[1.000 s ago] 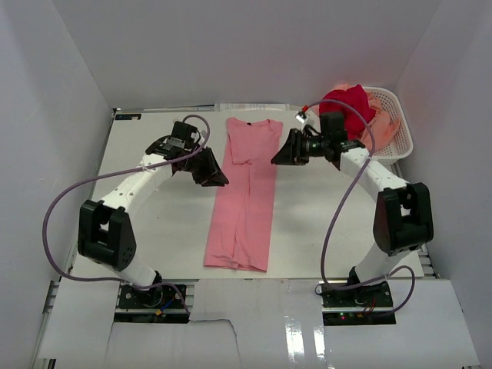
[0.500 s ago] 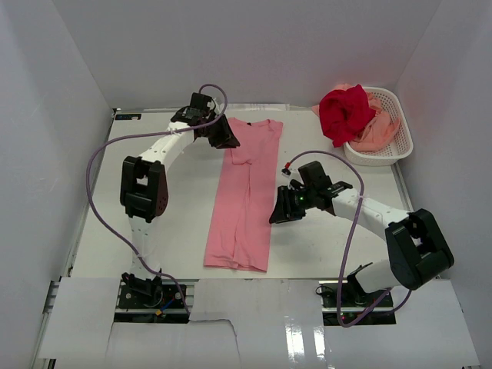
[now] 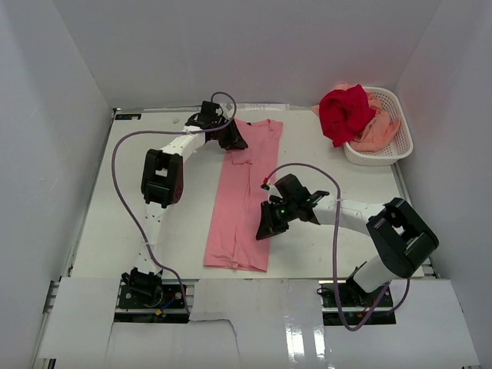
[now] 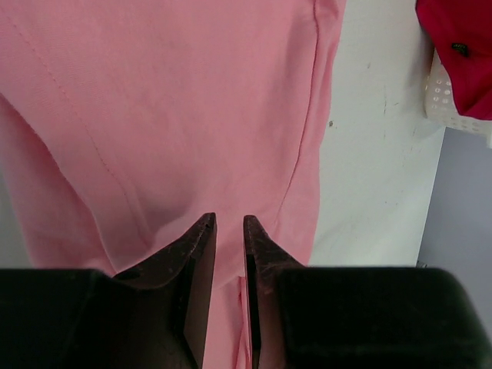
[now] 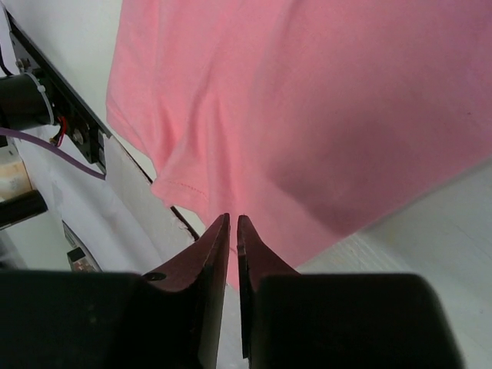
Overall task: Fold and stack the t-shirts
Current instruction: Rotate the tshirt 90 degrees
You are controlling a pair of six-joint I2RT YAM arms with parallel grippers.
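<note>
The plain pink t-shirt (image 3: 244, 201) lies folded lengthwise into a long narrow strip down the middle of the table. My left gripper (image 3: 237, 141) is at its far collar end. In the left wrist view (image 4: 229, 219) its jaws stand a narrow gap apart with a crease of the pink cloth (image 4: 192, 100) between them. My right gripper (image 3: 264, 228) sits at the strip's right edge toward the near end. It is shut and empty just above the pink cloth (image 5: 323, 100) in the right wrist view (image 5: 233, 217). The deep red t-shirt (image 3: 342, 111) and the peach t-shirt (image 3: 380, 132) lie crumpled at the basket.
The white lattice basket (image 3: 405, 146) stands at the far right corner, also showing in the left wrist view (image 4: 442, 96) with the red cloth (image 4: 461, 46) over it. White walls close in the table on three sides. The near table edge and cables show in the right wrist view.
My left gripper has moved from the shirt's left side up to the collar end. My right gripper has moved from the far right of the shirt down along its right edge toward me.
</note>
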